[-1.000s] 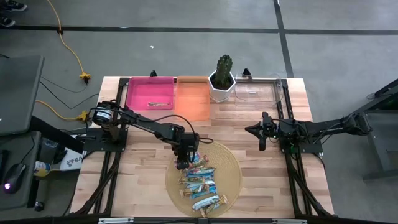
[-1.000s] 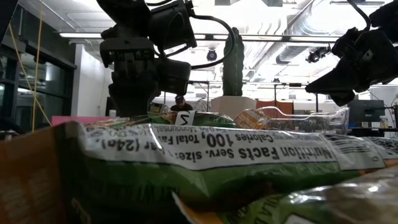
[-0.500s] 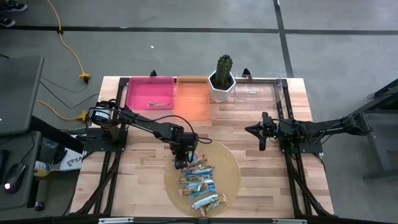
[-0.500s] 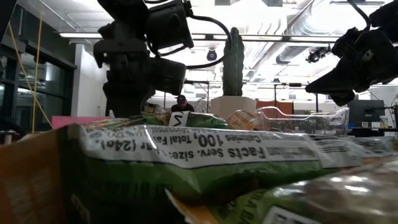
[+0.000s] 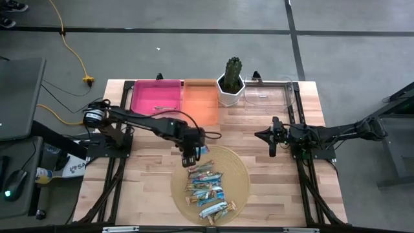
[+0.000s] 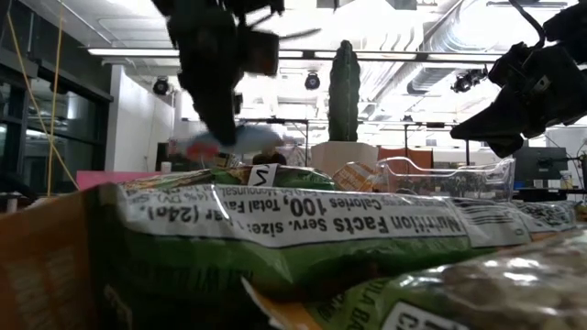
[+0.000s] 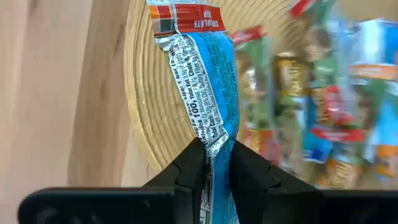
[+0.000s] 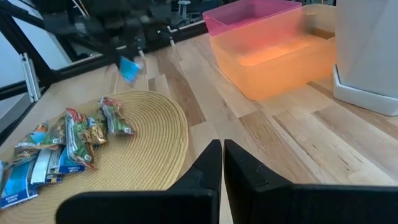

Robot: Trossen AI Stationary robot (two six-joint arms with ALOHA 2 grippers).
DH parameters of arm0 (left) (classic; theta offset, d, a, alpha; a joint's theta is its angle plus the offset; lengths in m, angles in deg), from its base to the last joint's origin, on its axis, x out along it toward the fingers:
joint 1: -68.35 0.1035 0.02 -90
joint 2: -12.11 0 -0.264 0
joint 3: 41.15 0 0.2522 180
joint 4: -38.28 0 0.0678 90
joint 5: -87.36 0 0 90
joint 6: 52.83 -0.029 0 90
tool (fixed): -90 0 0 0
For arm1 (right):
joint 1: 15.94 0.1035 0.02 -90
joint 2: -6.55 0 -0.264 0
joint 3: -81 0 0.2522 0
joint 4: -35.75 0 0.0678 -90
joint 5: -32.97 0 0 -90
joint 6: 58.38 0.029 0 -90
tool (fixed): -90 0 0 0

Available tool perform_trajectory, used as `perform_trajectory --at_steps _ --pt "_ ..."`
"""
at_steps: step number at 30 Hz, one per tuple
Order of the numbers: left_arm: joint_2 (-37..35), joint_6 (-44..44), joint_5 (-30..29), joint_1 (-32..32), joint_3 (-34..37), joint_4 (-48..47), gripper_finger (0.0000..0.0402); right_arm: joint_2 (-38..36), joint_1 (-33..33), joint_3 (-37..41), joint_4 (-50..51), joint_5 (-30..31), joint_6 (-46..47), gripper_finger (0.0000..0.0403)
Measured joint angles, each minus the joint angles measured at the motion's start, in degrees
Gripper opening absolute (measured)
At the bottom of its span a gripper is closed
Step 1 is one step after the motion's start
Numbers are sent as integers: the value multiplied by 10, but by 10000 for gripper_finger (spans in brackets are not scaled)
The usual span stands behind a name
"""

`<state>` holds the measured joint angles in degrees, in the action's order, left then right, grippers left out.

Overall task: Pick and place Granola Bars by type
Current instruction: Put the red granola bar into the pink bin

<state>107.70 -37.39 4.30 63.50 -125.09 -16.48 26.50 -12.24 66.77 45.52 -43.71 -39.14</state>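
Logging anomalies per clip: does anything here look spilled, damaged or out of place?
Nothing stands out. The left gripper holds a blue granola bar by one end above the woven mat; the remaining bars lie heaped on it. The right gripper waits, fingers together.

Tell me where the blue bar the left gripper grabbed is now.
High view: the blue bar hangs in the left gripper, above the round mat's top edge.

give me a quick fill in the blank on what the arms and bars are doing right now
1. The left gripper is shut on a ____-wrapped granola bar.
2. The other granola bars lie piled on a round woven ____.
3. The green cactus in its white pot stands beside the ____ plastic bin.
4. The right gripper waits over the wooden table with its fingers ____.

Missing words: blue; mat; orange; shut
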Motion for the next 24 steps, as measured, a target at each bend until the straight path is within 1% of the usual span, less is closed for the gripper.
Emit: perform_trajectory --at_steps 4,10,13,18,24 --pt "-6 -20 49 0 -41 -13 59 1 0 0 -3 0 0 0" --pt "-7 -57 172 0 -108 -2 59 7 0 0 -1 0 -1 0" --pt "-7 -64 211 0 -132 18 59 10 0 0 1 0 -1 0" --pt "-7 -83 215 0 -179 24 59 10 0 0 0 0 -1 0" --pt "-7 -105 172 8 -231 15 59 10 0 0 -1 0 -1 0"
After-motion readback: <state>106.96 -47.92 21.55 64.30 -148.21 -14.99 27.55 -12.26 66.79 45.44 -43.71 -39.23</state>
